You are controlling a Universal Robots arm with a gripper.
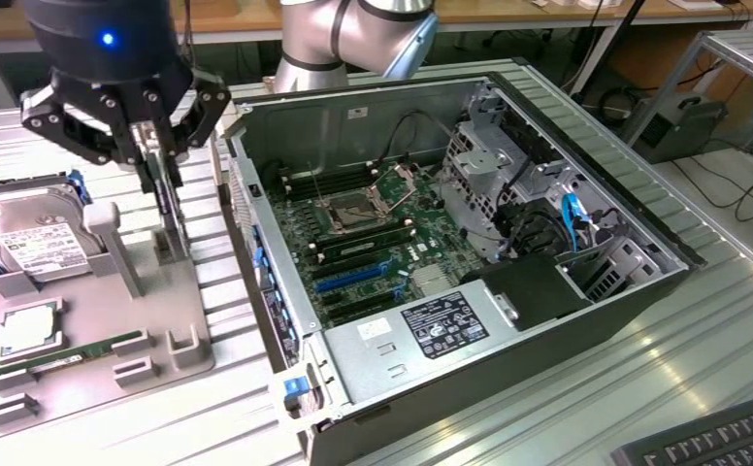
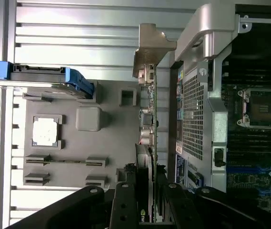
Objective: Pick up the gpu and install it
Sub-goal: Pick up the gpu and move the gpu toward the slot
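Note:
The gpu is a thin dark card seen edge-on, hanging upright over the grey parts tray at the exterior view's left. My gripper is shut on its upper edge. The card's lower end reaches down to the tray's upright holder; I cannot tell whether it still touches it. In the wrist view the gpu runs away from my gripper, with its silver end bracket at the far end, beside the case's rear wall.
The open computer case lies to the exterior view's right of the tray, motherboard and blue slots exposed. On the tray lie a silver hard drive, a CPU and a green RAM stick. A keyboard sits at the corner.

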